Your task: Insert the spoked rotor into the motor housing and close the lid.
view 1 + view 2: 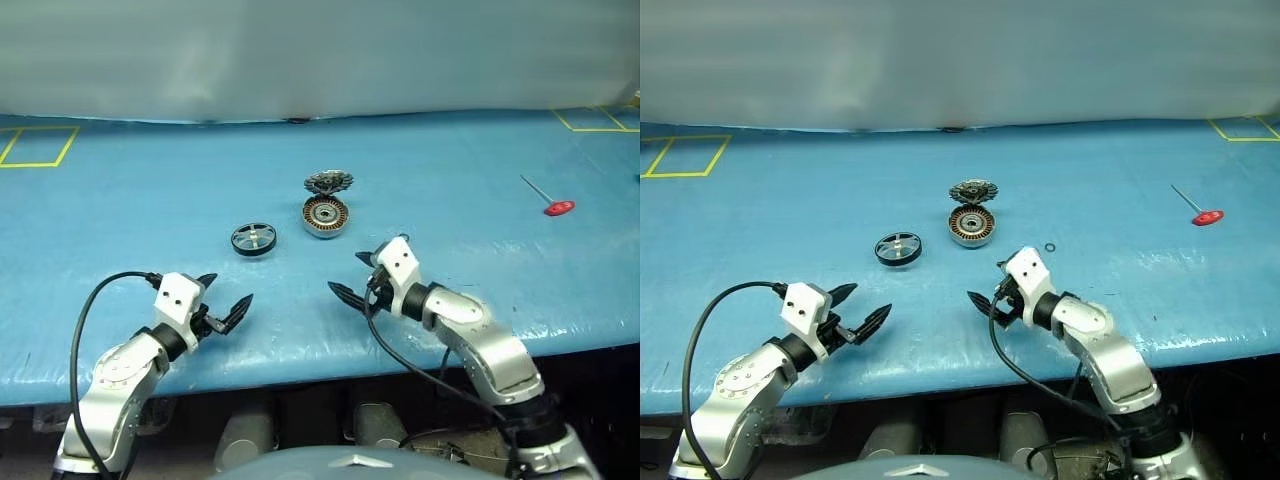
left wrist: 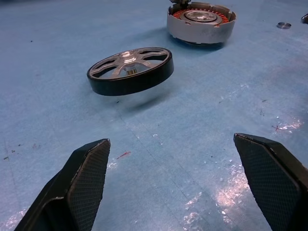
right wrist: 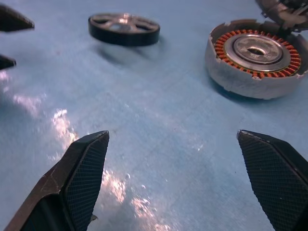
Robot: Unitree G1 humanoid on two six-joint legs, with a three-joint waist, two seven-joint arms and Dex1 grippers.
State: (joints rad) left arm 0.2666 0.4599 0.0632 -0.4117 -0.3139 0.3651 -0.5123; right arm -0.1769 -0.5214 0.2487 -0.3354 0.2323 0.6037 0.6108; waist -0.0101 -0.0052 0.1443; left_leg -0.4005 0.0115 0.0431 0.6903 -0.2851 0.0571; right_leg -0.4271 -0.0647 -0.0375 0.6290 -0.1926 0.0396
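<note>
One spoked rotor, one motor housing, one lid, one red-handled tool.

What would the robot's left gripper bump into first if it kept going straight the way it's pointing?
Probably the spoked rotor. It lies on the blue table straight ahead of the open left gripper, with bare table between. The motor housing sits farther on and to one side.
</note>
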